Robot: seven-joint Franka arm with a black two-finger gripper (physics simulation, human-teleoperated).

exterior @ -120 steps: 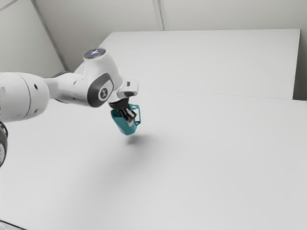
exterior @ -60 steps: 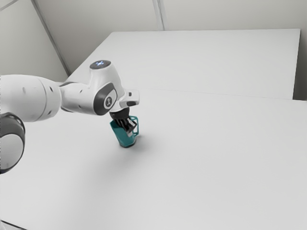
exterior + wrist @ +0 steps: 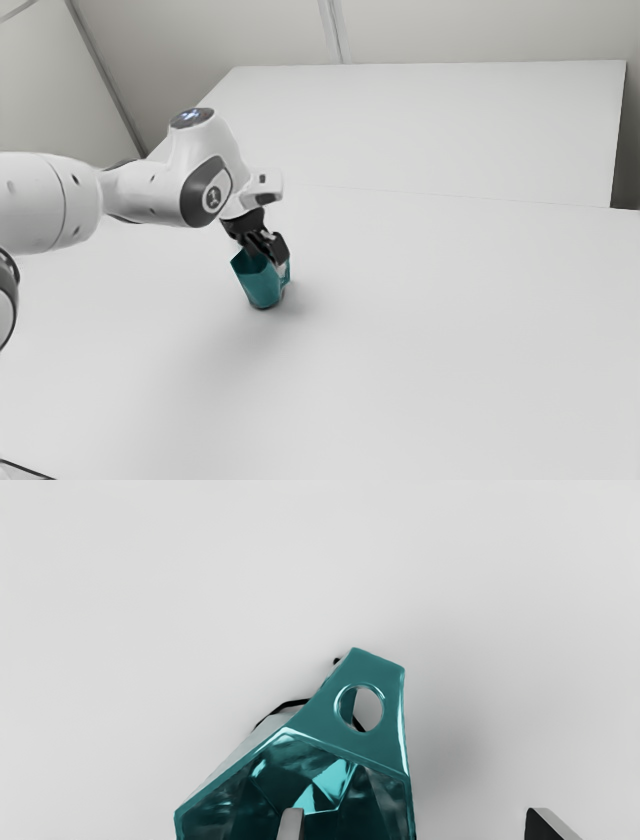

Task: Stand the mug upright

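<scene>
My gripper [image 3: 266, 246] is at the mouth of the teal mug [image 3: 262, 287], whose base meets the table; its body looks slightly slanted toward the exterior view's left. In the wrist view the gripper [image 3: 417, 825] stands wide open. One fingertip [image 3: 291, 825] is over the mug's hollow and the other [image 3: 545, 825] is outside, away from its wall. The faceted mug [image 3: 372, 672] shows its open mouth and its handle side with a round hole. Its lower body is partly hidden there.
A white table [image 3: 430, 330] extends around the mug, with a slightly darker wall behind its far edge. The arm's links come in from the exterior view's left. A dark cable lies at the near left corner.
The mug has come down to the table. My gripper, earlier around the mug's wall, has spread its fingers, and the hand has shifted a little up and toward the exterior view's left.
</scene>
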